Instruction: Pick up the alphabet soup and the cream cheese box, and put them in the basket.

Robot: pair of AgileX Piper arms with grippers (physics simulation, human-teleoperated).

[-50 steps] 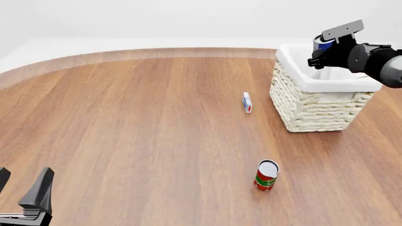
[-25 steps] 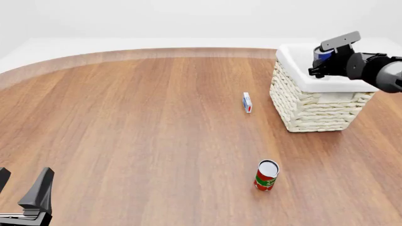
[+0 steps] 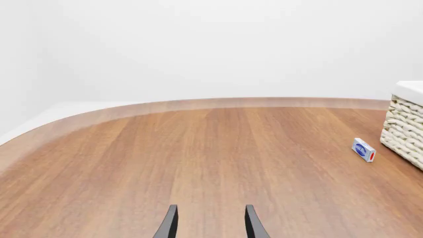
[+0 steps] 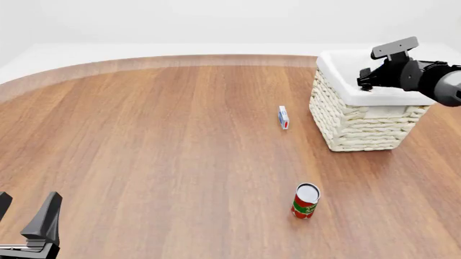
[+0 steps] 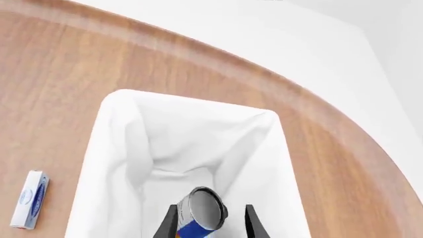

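The alphabet soup (image 5: 198, 218), a silver-topped can with a blue label, sits tilted inside the basket (image 5: 109, 148) between the spread fingers of my right gripper (image 5: 210, 225). A gap shows beside the can, so the gripper is open. In the front view the right gripper (image 4: 364, 80) hangs at the basket's (image 4: 360, 127) mouth and the can is hidden. On the table just left of the basket lies the cream cheese box (image 4: 283, 117) (image 3: 363, 149) (image 5: 31, 199). My left gripper (image 4: 25, 215) (image 3: 210, 224) is open and empty at the near left corner.
A red-and-green labelled can (image 4: 305, 200) stands upright on the wood table, nearer than the basket. The table's curved far edge (image 4: 180, 60) runs behind everything. The basket's wicker wall (image 3: 404, 126) shows in the left wrist view.
The right gripper has dropped lower into the basket's mouth and opened. The blue can seen in it before no longer shows in the front view. The left arm has not moved.
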